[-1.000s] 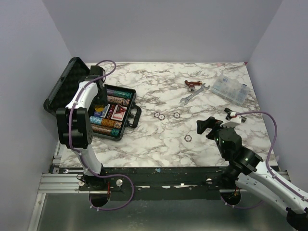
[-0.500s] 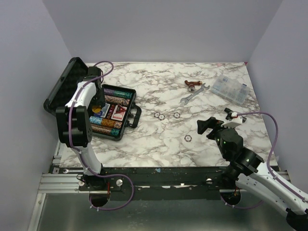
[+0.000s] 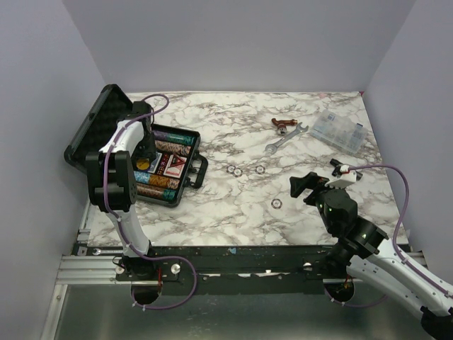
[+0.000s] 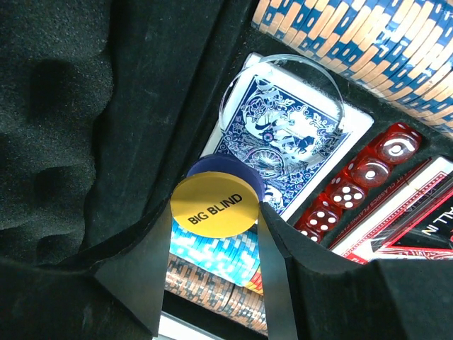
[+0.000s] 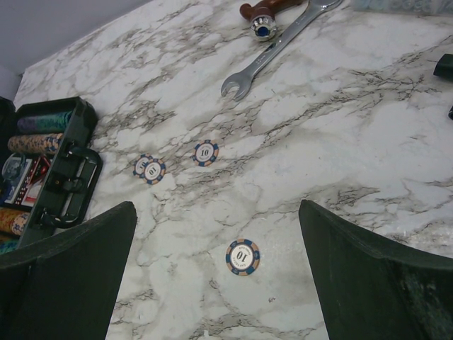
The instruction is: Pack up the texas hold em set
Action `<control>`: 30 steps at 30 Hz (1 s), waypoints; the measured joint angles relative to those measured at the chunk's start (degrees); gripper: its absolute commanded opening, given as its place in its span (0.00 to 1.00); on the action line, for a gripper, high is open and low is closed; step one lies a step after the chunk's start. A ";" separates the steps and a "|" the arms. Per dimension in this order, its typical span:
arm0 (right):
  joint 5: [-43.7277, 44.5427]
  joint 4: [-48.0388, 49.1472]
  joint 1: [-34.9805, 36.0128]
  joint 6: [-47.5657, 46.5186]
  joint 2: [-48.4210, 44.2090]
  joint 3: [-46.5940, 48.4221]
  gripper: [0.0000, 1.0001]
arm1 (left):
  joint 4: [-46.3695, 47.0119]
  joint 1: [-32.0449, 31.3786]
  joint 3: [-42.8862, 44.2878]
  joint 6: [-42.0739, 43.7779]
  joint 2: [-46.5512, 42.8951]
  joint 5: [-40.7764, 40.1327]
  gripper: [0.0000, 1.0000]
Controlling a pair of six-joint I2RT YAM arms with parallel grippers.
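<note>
Stowing step: the left gripper (image 4: 216, 212) pinches a yellow round "BIG BLIND" disc (image 4: 212, 202) over the blue card deck (image 4: 283, 142) in the black foam-lined briefcase (image 3: 94, 133), at nine o'clock on the marble table (image 3: 248, 205). Next it likely needs lowering and release. The right gripper (image 5: 217, 205) gapes empty.

Bright, even light — faint soft shadows

Yellow disc (image 4: 214, 206) partly hides the blue deck (image 4: 297, 134)

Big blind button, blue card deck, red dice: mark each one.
big blind button (image 4: 214, 207): left wrist view, centre of yellow face
blue card deck (image 4: 297, 180): left wrist view, patterned back
red dice (image 4: 345, 195): left wrist view, one die's spotted face
</note>
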 measured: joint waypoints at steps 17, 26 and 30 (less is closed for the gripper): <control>0.00 0.44 0.02 -0.37 0.76 0.00 1.00 | -0.07 0.00 0.00 -0.74 0.26 -0.98 0.56; -0.11 0.46 0.00 -0.37 1.31 0.00 1.00 | -0.11 -0.02 0.00 -0.87 0.26 -1.16 0.60; -0.22 0.48 0.00 -0.37 2.16 0.00 1.00 | -0.22 -0.02 0.00 -0.87 0.11 -1.16 0.61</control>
